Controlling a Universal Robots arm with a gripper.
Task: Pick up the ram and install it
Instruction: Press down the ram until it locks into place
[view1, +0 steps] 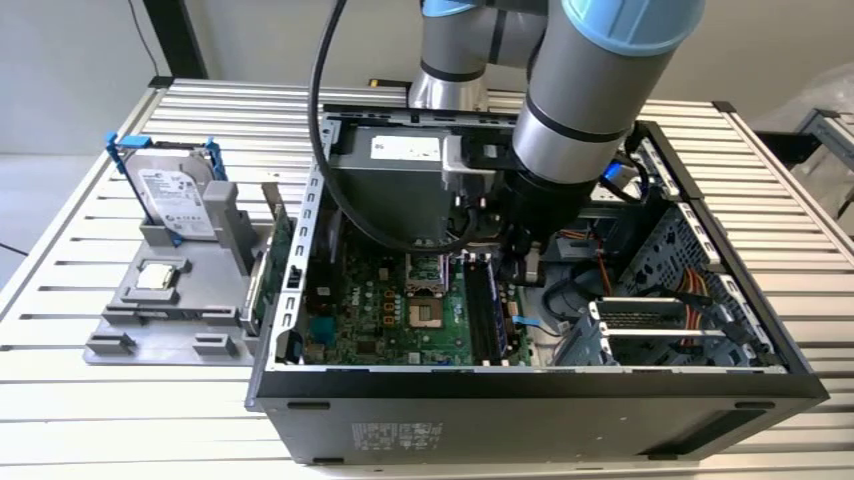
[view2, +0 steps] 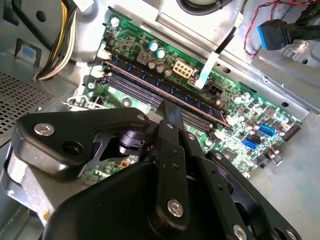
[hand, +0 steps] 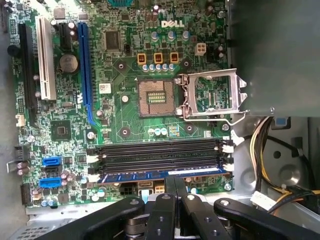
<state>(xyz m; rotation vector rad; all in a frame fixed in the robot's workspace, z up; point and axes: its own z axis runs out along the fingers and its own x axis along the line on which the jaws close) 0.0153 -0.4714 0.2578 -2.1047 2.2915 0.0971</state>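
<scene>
Gripper (hand: 170, 187) hanging over the ram (hand: 162, 175) inside an open computer case (view1: 534, 385).

In the first wrist view, the black fingers (hand: 172, 200) are sitting drawn together just above the blue stick (grip on it cannot be told), which is lying in the nearest memory slot; beyond, the processor socket (hand: 156, 97) is standing open.

The desk (view1: 107, 420) is ribbed bare metal with a dull silvery sheen. The computer case (view1: 534, 420) is matt dark-grey painted sheet metal outside and bare, perforated steel inside. The motherboard (hand: 120, 115) has a glossy green lacquered face; its socket frame (hand: 212, 95) is bright polished metal. The ram (hand: 165, 175) shows a smooth blue edge. The hand (hand: 172, 215) is matt black plastic with shiny screws.
</scene>
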